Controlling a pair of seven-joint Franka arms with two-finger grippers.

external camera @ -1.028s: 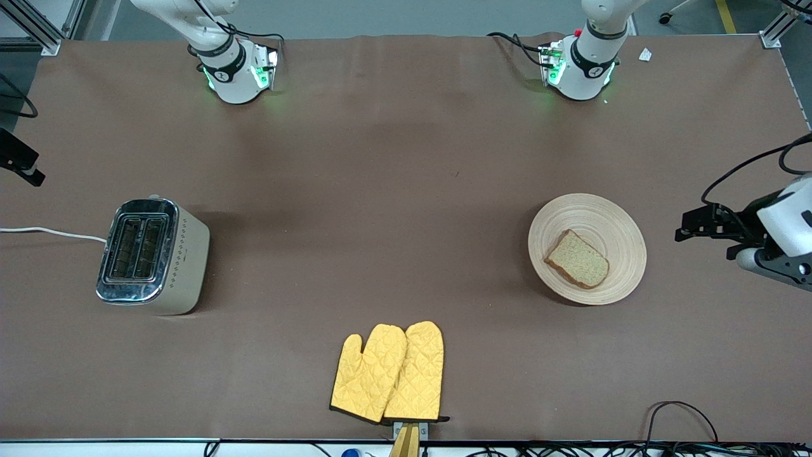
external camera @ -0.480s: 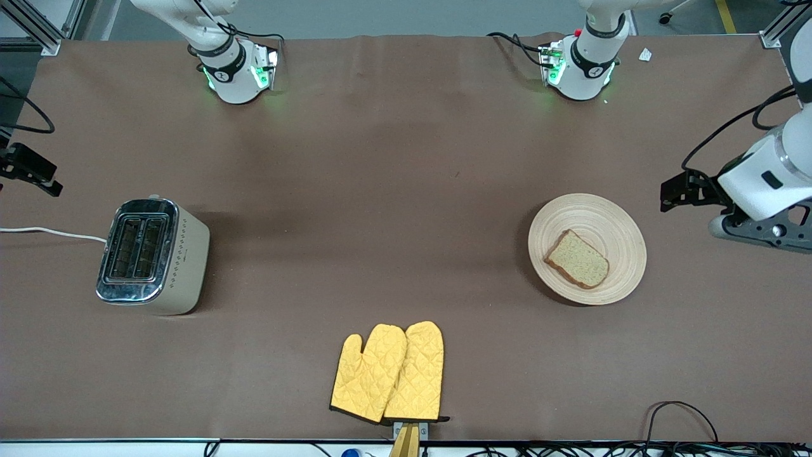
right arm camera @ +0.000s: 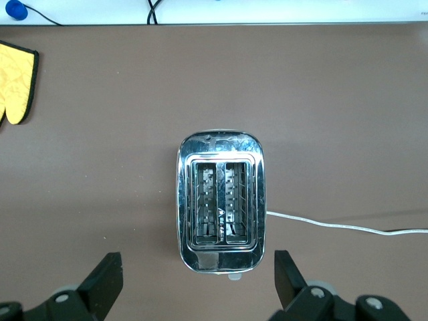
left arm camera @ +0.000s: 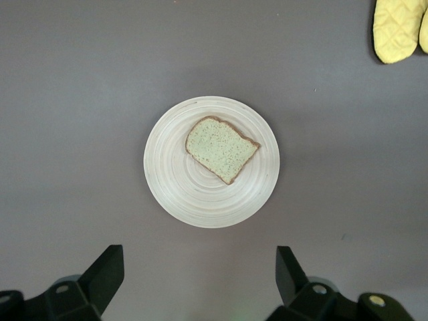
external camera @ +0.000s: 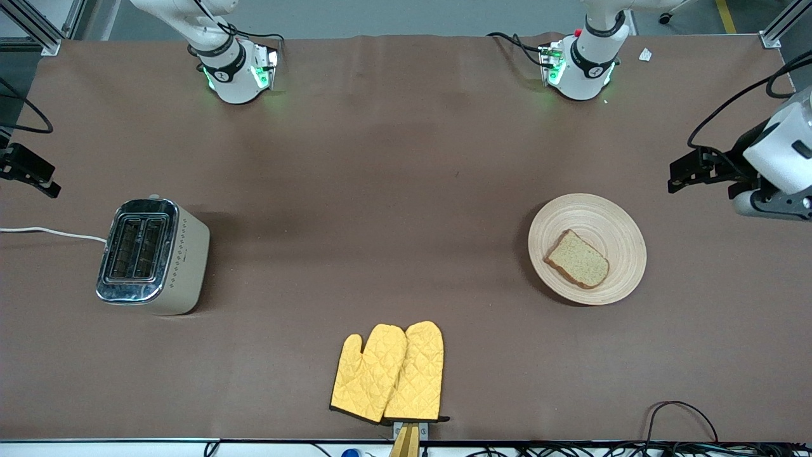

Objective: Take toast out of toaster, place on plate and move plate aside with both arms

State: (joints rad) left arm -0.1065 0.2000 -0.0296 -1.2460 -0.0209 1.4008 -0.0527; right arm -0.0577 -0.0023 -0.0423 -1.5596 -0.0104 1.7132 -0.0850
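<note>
The toast (external camera: 577, 259) lies flat on the round light-wood plate (external camera: 596, 206) toward the left arm's end of the table. In the left wrist view the toast (left arm camera: 221, 148) and plate (left arm camera: 174, 194) lie below and ahead of my left gripper (left arm camera: 198, 261), which is open and empty. In the front view the left gripper (external camera: 682, 174) hangs in the air over the table beside the plate, toward the table's end. My right gripper (external camera: 38, 178) is over the table's other end by the toaster; in its wrist view the right gripper (right arm camera: 197, 257) is open and empty.
A chrome-topped two-slot toaster (external camera: 152, 254) stands toward the right arm's end, slots empty in the right wrist view (right arm camera: 221, 200), with a white cord (external camera: 51, 233). A pair of yellow oven mitts (external camera: 390, 371) lies near the front edge.
The left gripper has moved away from the front camera's edge toward the bases, beside the plate. The right gripper has shifted slightly inward. Toast and plate have not moved.
</note>
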